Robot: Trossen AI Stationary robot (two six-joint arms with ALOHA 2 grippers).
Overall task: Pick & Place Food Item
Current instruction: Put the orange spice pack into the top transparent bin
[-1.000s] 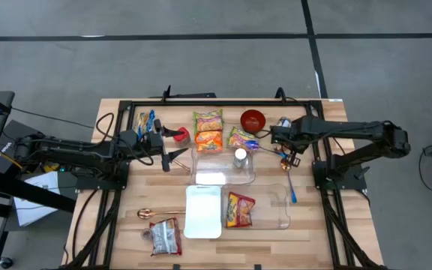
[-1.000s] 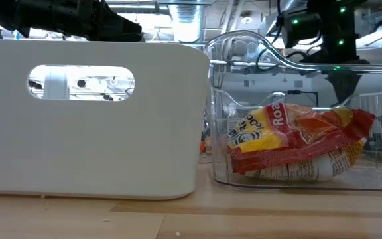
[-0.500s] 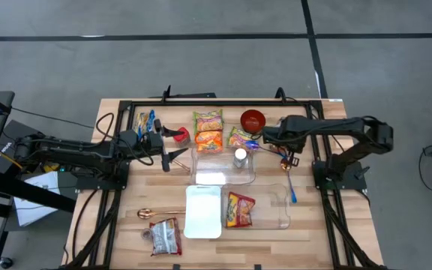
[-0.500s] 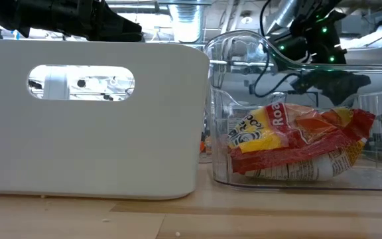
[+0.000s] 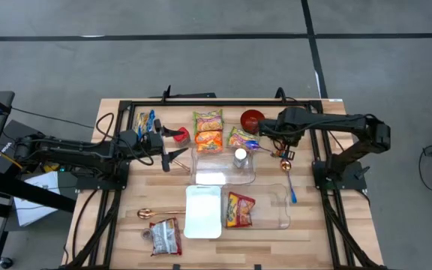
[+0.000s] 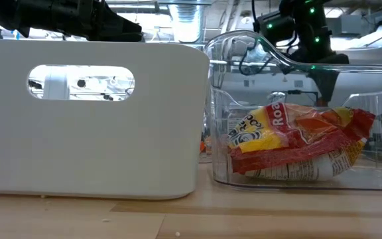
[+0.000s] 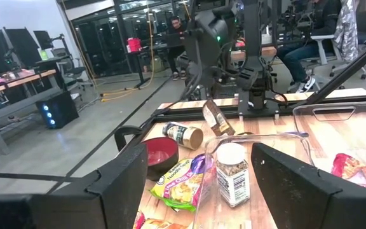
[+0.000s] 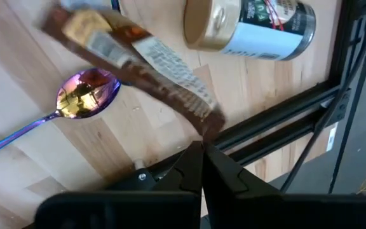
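A brown snack bar (image 8: 138, 54) in a crinkled wrapper hangs from my right gripper (image 8: 202, 147), which is shut on it near the table's far right, and the bar (image 7: 216, 118) also shows in the left wrist view. Beside it lie a gold-lidded jar (image 8: 250, 25) on its side and a shiny spoon (image 8: 84, 95). My left gripper (image 5: 175, 156) waits open and level at the left, holding nothing. A white bin (image 5: 202, 212) and a clear bin (image 5: 276, 214) holding a red-yellow packet (image 5: 240, 210) stand near the front. My right gripper pinches one end of the bar's wrapper (image 8: 199, 122) between its two shut fingers. The fingers come from above, slanting steeply down. The bar sticks out beyond the fingertips, tilted, and in the left wrist view its lower end (image 7: 225, 131) seems clear of the table.
A red bowl (image 5: 253, 118), several snack packets (image 5: 208, 131) and a second clear container (image 5: 223, 176) holding an upright spice jar (image 5: 240, 157) fill the middle. A gold spoon (image 5: 147, 214) and a silver packet (image 5: 165, 238) lie at the front left. A black frame (image 5: 201, 102) rings the table.
My right arm has folded in. Its wrist has gone toward the table's far edge and a little up, rolling slightly, with the gripper staying shut on the bar.
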